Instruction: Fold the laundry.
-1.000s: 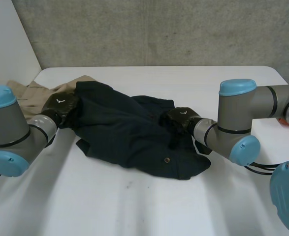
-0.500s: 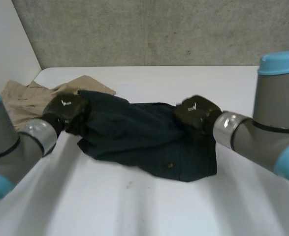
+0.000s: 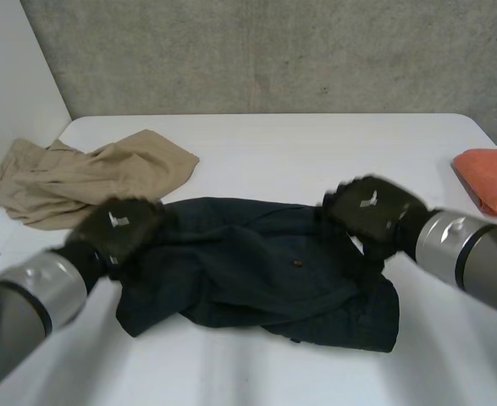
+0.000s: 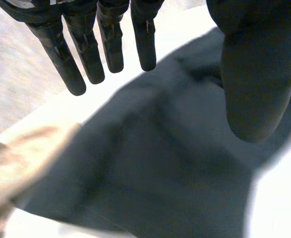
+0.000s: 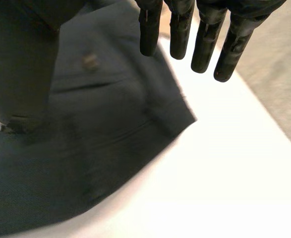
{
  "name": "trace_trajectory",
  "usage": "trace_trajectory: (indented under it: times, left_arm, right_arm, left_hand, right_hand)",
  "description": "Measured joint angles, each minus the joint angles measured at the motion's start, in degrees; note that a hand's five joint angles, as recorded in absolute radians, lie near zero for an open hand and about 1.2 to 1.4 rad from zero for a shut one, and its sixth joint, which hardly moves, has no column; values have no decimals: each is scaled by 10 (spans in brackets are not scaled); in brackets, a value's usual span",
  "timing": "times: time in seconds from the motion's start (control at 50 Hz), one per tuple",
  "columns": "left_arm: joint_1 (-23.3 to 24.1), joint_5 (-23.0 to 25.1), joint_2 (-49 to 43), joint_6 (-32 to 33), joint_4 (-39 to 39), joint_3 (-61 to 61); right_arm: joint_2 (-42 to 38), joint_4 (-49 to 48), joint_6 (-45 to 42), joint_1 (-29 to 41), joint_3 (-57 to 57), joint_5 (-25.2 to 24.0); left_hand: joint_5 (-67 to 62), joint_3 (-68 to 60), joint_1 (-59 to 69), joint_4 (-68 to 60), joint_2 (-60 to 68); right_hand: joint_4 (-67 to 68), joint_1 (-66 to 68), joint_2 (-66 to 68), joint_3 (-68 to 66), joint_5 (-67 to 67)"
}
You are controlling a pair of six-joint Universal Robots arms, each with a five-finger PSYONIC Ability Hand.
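Your orange cloth [image 3: 485, 173] is cut off at the right edge of the surface [image 3: 316, 139]. In the head view the left hand [image 3: 117, 228] and right hand [image 3: 371, 207] are blurred and cover both ends of the dark garment [image 3: 265, 271].

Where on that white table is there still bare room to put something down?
Bare white table lies behind the dark navy garment, between the crumpled tan garment and the orange cloth, and along the near edge. Crowded: the middle, where the left hand and right hand sit over that garment.
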State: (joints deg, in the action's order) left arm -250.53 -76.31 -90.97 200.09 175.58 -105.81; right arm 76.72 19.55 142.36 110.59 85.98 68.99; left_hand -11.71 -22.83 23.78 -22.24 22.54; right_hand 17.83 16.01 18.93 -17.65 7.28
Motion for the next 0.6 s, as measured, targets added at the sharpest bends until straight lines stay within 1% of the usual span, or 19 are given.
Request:
trace_trajectory:
  times: [0.06, 0.1, 0.16, 0.2, 0.28, 0.38, 0.4, 0.42, 0.44, 0.6]
  left_arm:
    - [-20, 0, -2, -4, 37, 17]
    - [-29, 0, -8, -7, 62, 27]
    - [-37, -1, -27, -16, 97, 42]
    - [-39, -2, -44, -24, 111, 52]
    - [-40, -5, -74, -42, 117, 65]
    - [-40, -13, -120, -69, 103, 77]
    - [-40, -13, -120, -69, 103, 77]
    - [-41, -15, -127, -71, 101, 79]
    - [-42, -19, -144, -75, 97, 84]
    - [-44, -33, -194, -73, 90, 116]
  right_arm:
    - [2, -26, 70, -12, -18, -1]
    - [2, -33, 92, -16, -26, -2]
    - [-6, -47, 159, -26, -56, -3]
    - [-19, -49, 181, -27, -75, -3]
    - [-52, -47, 200, -26, -111, -1]
    - [-126, -35, 206, -22, -183, 2]
    - [-126, -35, 206, -22, -183, 2]
    - [-145, -31, 207, -22, -200, 2]
    - [-183, -25, 210, -21, -234, 3]
    - [-304, -12, 235, -14, -329, 3]
  left_hand:
    - [0, 0, -3, 0, -1]
    - [0, 0, -3, 0, -2]
    - [0, 0, -3, 1, -2]
    - [0, 0, -3, 1, -2]
    - [0, 0, -3, 1, -2]
    - [5, 0, -3, 11, -2]
    - [5, 0, -3, 11, -2]
    - [5, 0, -3, 11, -2]
    - [5, 0, -3, 11, -2]
    - [5, 0, -3, 11, -2]
  right_hand:
    - [0, 0, 0, 0, 0]
    - [0, 0, 0, 0, 0]
    - [0, 0, 0, 0, 0]
    - [0, 0, 0, 0, 0]
    - [0, 0, 0, 7, -6]
    - [0, 0, 0, 9, -8]
    - [0, 0, 0, 9, -8]
    - [0, 0, 0, 9, -8]
    - [0, 0, 0, 9, -8]
    - [-9, -10, -18, 16, -12]
